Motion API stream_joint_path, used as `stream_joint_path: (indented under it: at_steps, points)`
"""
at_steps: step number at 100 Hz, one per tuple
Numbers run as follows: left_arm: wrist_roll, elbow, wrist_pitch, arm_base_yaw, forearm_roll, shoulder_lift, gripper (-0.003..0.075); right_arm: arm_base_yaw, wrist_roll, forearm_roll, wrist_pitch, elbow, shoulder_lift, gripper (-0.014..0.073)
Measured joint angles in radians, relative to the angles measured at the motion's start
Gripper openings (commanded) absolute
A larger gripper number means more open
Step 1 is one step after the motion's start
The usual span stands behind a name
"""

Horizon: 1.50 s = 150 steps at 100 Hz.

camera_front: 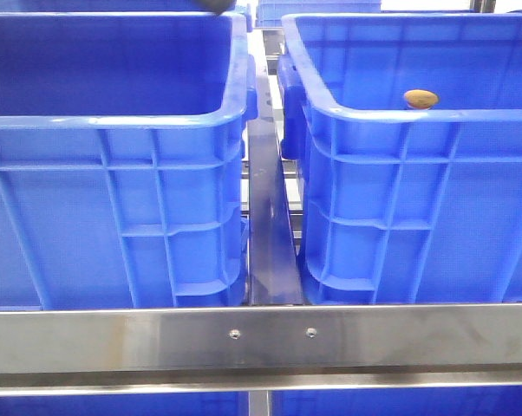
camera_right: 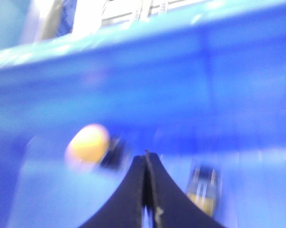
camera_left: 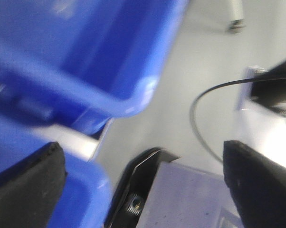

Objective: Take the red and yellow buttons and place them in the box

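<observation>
Right gripper (camera_right: pixel 145 190) pressed closed, empty, beside yellow button (camera_right: pixel 87 144) inside right crate (camera_front: pixel 348 111); left gripper (camera_left: pixel 143 185) spread wide, empty, farther off

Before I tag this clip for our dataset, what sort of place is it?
Probably an industrial sorting or parts-picking station: two large blue plastic crates sit on a bare steel frame, with an orange-yellow button in the right crate.

An orange-yellow domed button (camera_front: pixel 420 99) sits inside the right blue crate (camera_front: pixel 400 173), just behind its near rim, dome showing above the edge; blurred in the right wrist view, it lies on the crate floor
</observation>
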<state>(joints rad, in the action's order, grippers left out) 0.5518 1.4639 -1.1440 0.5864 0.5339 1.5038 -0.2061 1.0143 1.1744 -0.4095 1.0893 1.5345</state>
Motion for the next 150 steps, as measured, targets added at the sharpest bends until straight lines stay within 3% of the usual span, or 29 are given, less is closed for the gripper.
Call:
stream_joint_path:
  at_steps: [14, 32, 41, 74, 112, 150]
  points:
    - [-0.174, 0.000, 0.051, 0.035, -0.126, 0.000, 0.0505, 0.000, 0.013, 0.000, 0.007, -0.101, -0.144, -0.0057]
    - [-0.438, -0.023, 0.123, 0.093, -0.369, 0.000, 0.0156, 0.000, 0.019, 0.000, 0.060, -0.221, -0.370, -0.0057]
    - [-0.484, -0.052, 0.169, 0.121, -0.409, -0.007, -0.0018, 0.004, 0.021, 0.000, 0.078, -0.269, -0.457, -0.0057]
    - [-0.613, -0.317, 0.489, 0.192, -0.453, -0.212, -0.0020, 0.114, 0.042, 0.000, 0.154, -0.474, -0.664, -0.0057]
    - [-0.657, -0.716, 0.814, 0.192, -0.501, -0.547, -0.0020, 0.131, 0.044, 0.002, 0.152, -0.656, -1.006, -0.0057]
    - [-0.659, -0.995, 0.966, 0.192, -0.501, -0.837, -0.0020, 0.131, 0.044, 0.002, 0.079, -0.790, -1.333, -0.0057]
